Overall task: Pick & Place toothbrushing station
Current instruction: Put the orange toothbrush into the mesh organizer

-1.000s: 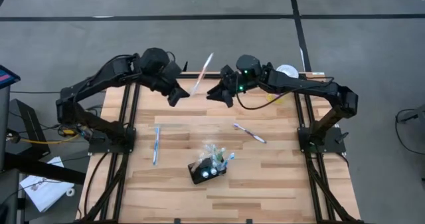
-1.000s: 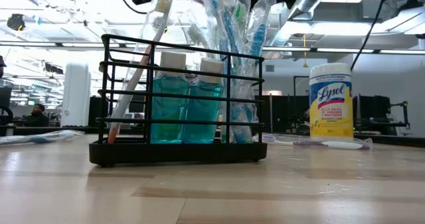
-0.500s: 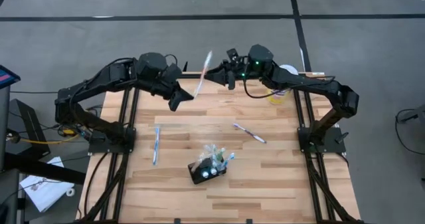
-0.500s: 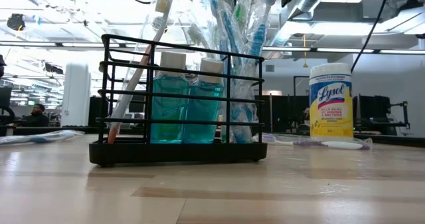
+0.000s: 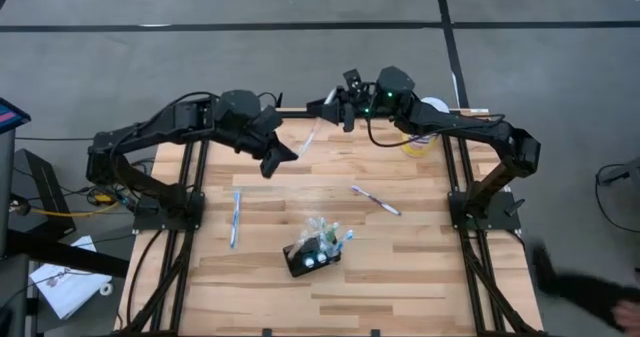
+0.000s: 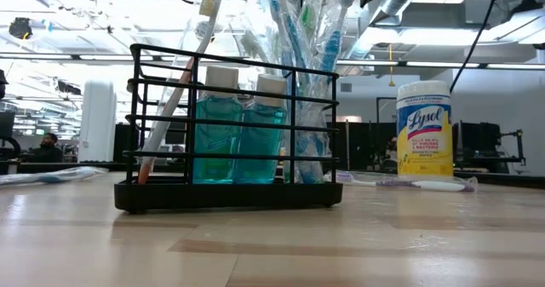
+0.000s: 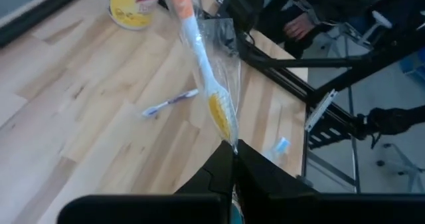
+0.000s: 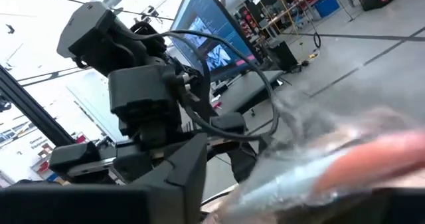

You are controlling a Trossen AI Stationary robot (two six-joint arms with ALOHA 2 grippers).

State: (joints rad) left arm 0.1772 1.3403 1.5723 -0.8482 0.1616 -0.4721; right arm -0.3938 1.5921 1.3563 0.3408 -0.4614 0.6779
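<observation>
The toothbrushing station (image 5: pixel 310 257) is a black wire holder with two teal bottles and several wrapped toothbrushes; it stands on its base near the table's front and fills the low view (image 6: pixel 230 125). My left gripper (image 5: pixel 285 157) is shut on a clear-wrapped toothbrush (image 5: pixel 312 132) with an orange handle and yellow head, seen in the left wrist view (image 7: pixel 199 58). My right gripper (image 5: pixel 330 102) is open at the brush's far, upper end. The handle (image 8: pixel 332 164) lies between its fingers; whether they touch it I cannot tell. My left gripper pinches the wrapped toothbrush at its head end (image 7: pixel 229 134) between its two fingertips. The brush sticks out beyond the fingers, slanting up toward the table's far edge and my right gripper. It is clear of the table.
A blue toothbrush (image 5: pixel 235 217) and a purple one (image 5: pixel 377 200) lie loose on the table. A white-and-yellow wipes canister (image 5: pixel 432 107) stands at the far right, also in the low view (image 6: pixel 423 129). A person's hand (image 7: pixel 299 28) shows beyond the table.
My right gripper has gone up and toward the far edge, turning toward my left arm. My left gripper has moved a little toward the near and right edges with the wrapped toothbrush, whose free end has come down toward my right gripper.
</observation>
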